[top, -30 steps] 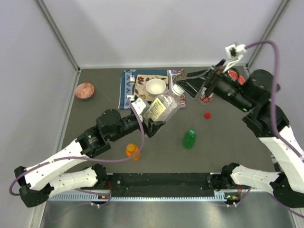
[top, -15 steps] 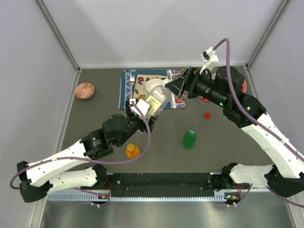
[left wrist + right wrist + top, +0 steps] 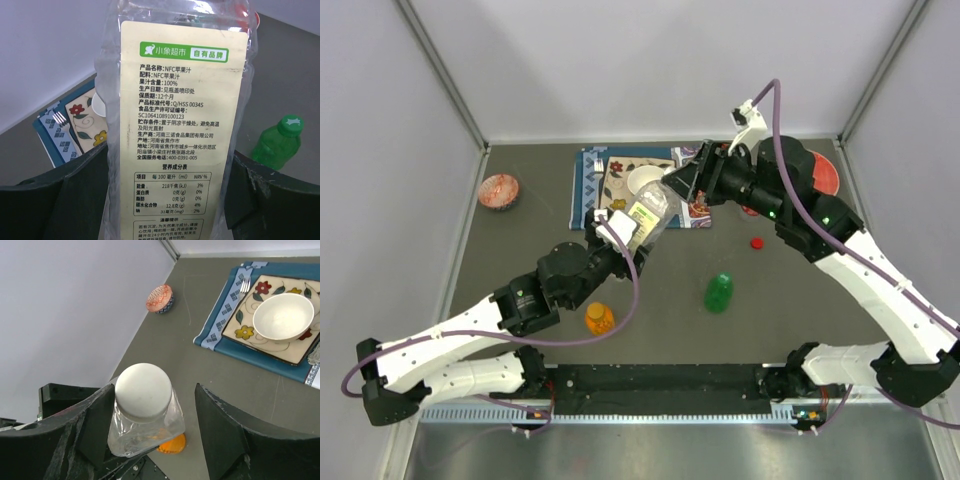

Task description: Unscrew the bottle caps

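My left gripper (image 3: pixel 628 243) (image 3: pixel 170 200) is shut on the larger clear bottle (image 3: pixel 648 215) (image 3: pixel 175 110), which has a cream label, and holds it tilted up off the table. Its white cap (image 3: pixel 143 391) sits between the open fingers of my right gripper (image 3: pixel 682 185) (image 3: pixel 155 410). The left finger is close beside the cap and the right finger stands well apart. The green bottle (image 3: pixel 718 292) (image 3: pixel 277 145) wears its green cap (image 3: pixel 291 124). The orange bottle (image 3: pixel 599 318) (image 3: pixel 172 444) stands near the front. A loose red cap (image 3: pixel 757 242) lies on the table. The small red-label bottle is mostly hidden behind my right arm.
A white bowl (image 3: pixel 645 180) (image 3: pixel 283 316) sits on a flowered plate (image 3: pixel 250 325) over a blue mat (image 3: pixel 582 185) at the back centre. A small red patterned bowl (image 3: pixel 498 190) (image 3: pixel 160 298) is at the back left. A red plate (image 3: pixel 825 175) is at the back right.
My right arm has swung left from the back right and brought its open gripper over the clear bottle's white cap. My left gripper has turned the bottle more upright.
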Robot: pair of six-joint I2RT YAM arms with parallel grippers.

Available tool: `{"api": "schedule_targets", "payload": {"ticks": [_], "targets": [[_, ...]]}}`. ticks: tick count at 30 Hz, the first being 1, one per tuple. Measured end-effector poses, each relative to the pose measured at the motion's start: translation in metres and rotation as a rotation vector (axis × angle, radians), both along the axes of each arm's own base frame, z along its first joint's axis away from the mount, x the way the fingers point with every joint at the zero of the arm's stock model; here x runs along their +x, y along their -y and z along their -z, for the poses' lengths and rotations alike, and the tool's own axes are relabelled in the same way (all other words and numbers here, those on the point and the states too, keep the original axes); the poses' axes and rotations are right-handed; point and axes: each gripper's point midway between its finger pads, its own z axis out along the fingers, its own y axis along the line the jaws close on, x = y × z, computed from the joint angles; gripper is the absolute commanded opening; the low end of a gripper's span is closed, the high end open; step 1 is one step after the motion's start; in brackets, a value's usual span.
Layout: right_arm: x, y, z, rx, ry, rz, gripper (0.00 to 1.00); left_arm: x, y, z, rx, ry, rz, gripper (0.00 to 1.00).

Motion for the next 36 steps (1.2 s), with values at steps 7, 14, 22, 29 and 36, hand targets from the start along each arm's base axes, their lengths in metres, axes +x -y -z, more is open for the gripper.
{"api": "schedule_targets", "payload": {"ticks": [7,14,22,29,36], "targets": [[0.003,-0.007,0.005,0.008,-0.002,-0.009,0.47,0.0,-0.001,0.006,0.012,-0.005,-0.003,0.33],[0.006,-0.012,0.012,0.022,-0.004,-0.011,0.1,0.001,-0.002,0.014,0.026,-0.012,-0.015,0.33],[-0.004,-0.011,0.008,0.025,0.046,-0.064,0.0,-0.007,0.001,0.012,-0.005,-0.022,0.046,0.34],[-0.06,0.004,-0.031,0.012,0.3,-0.286,0.0,-0.047,0.027,-0.015,-0.11,-0.084,0.372,0.33],[-0.132,0.009,-0.07,0.046,0.571,-0.606,0.0,-0.108,0.05,-0.048,-0.215,-0.193,0.81,0.3]]}}
